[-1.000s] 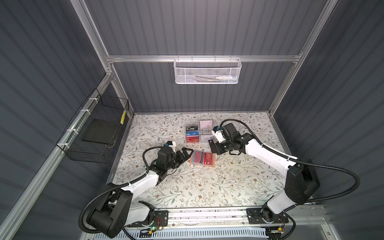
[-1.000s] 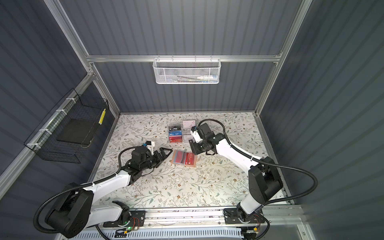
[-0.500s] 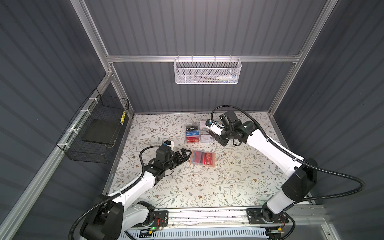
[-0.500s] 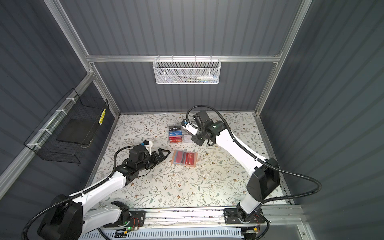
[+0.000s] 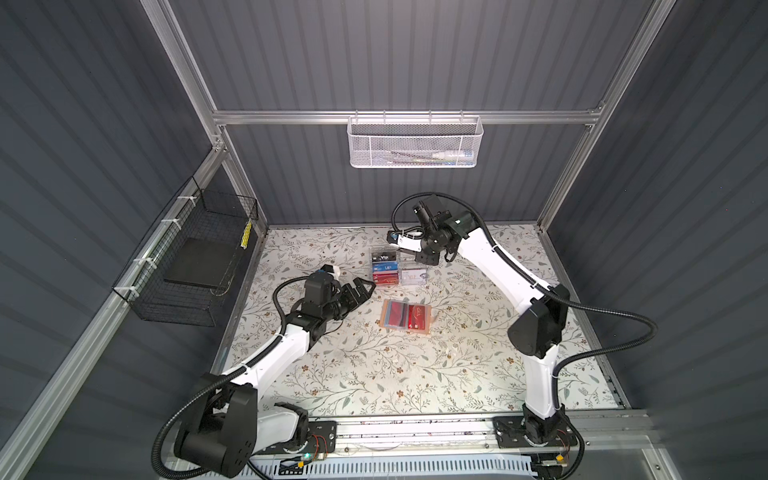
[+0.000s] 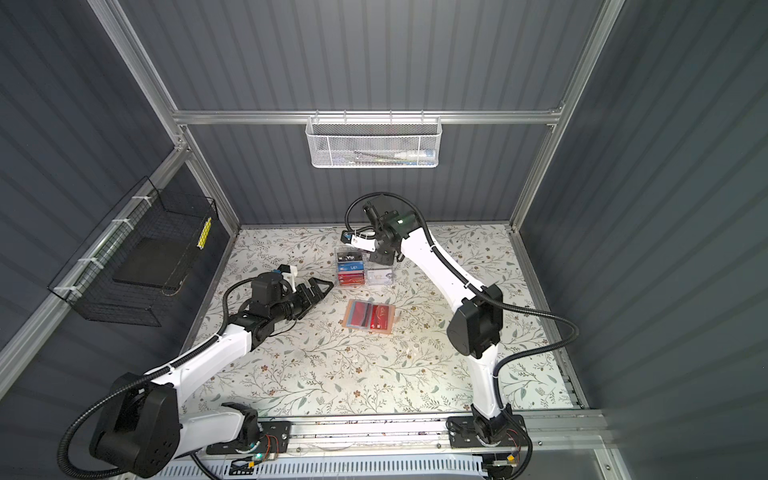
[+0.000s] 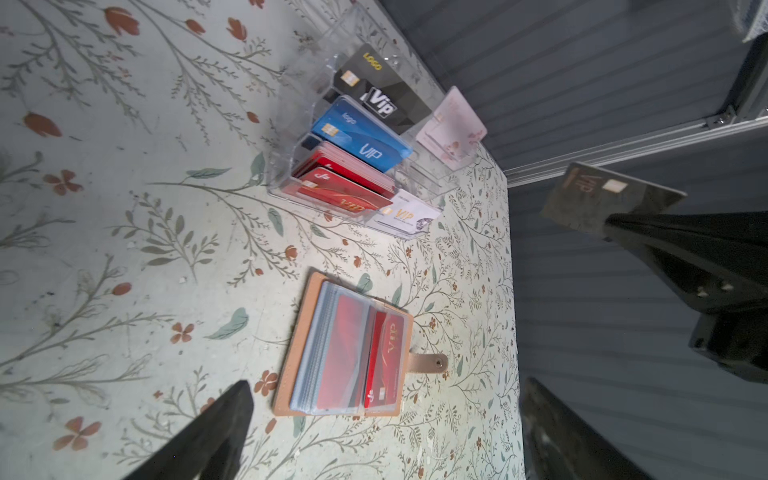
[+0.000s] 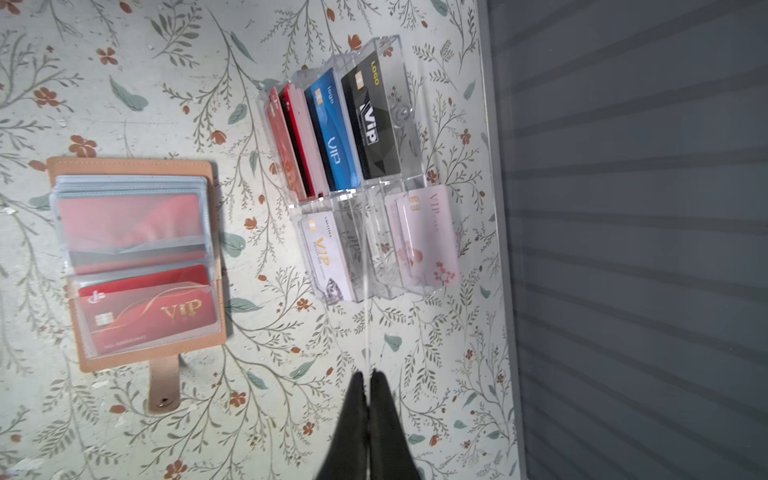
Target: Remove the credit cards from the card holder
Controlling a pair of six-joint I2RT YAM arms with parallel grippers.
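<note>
The peach card holder (image 5: 405,316) (image 6: 370,316) lies open on the floral table, snap tab out to one side. Red credit cards (image 8: 149,320) (image 7: 384,361) sit in its clear sleeves. My left gripper (image 5: 361,291) (image 6: 322,289) (image 7: 386,384) is open just left of the holder and touches nothing. My right gripper (image 5: 427,261) (image 6: 381,259) (image 8: 366,374) hangs above the back of the table, shut on a black VIP credit card (image 7: 602,197). The right wrist view shows that card edge-on as a thin line (image 8: 365,316).
A clear acrylic card rack (image 5: 397,268) (image 6: 361,270) (image 8: 361,174) with black, blue, red and pale cards stands behind the holder, under the right gripper. A white mesh basket (image 5: 415,141) hangs on the back rail. A black wire basket (image 5: 195,257) is on the left wall.
My right gripper has risen from beside the card holder and swung back over the acrylic rack, still shut on the card. The left gripper stays open and has shifted only slightly.
</note>
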